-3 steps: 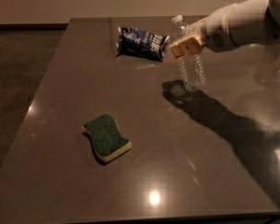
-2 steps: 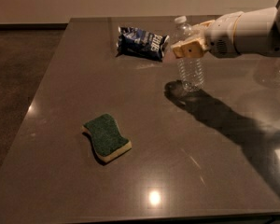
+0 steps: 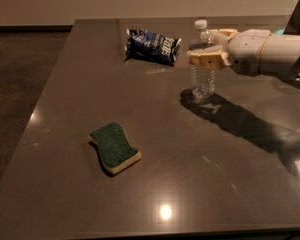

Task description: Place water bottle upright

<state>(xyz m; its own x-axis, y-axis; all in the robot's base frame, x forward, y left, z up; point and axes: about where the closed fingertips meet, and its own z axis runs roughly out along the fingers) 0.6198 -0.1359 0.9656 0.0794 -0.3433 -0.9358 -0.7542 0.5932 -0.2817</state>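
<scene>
Camera view, 1 of 1.

- Item 1: table [image 3: 60, 184], dark, glossy. Carries all the rest.
- Item 2: snack bag [image 3: 152, 45], dark blue, crumpled, lying flat. Ref. landmark for this entry.
- Item 3: water bottle [image 3: 202, 80], clear, ribbed, white cap. Loc.: just right of snack bag, not touching it. Long axis vertical, cap up, base appears to sit on the tabletop.
- Item 4: gripper [image 3: 206, 46], on a white arm [image 3: 267, 51] coming in from the right. Loc.: right of snack bag, at the bottle's upper body. Pinching the water bottle: one tan finger across its near side, the other behind.
- Item 5: sponge [image 3: 114, 147], green top, yellow base. Loc.: well in front of snack bag and a little left, apart from everything else.

Key relation: bottle sits betw. the jaws, at right angles to the arm's reach. Est. status: bottle looks placed. Next likely a release and a pull-back rightward, w/o nudging the neck or tipping it.
</scene>
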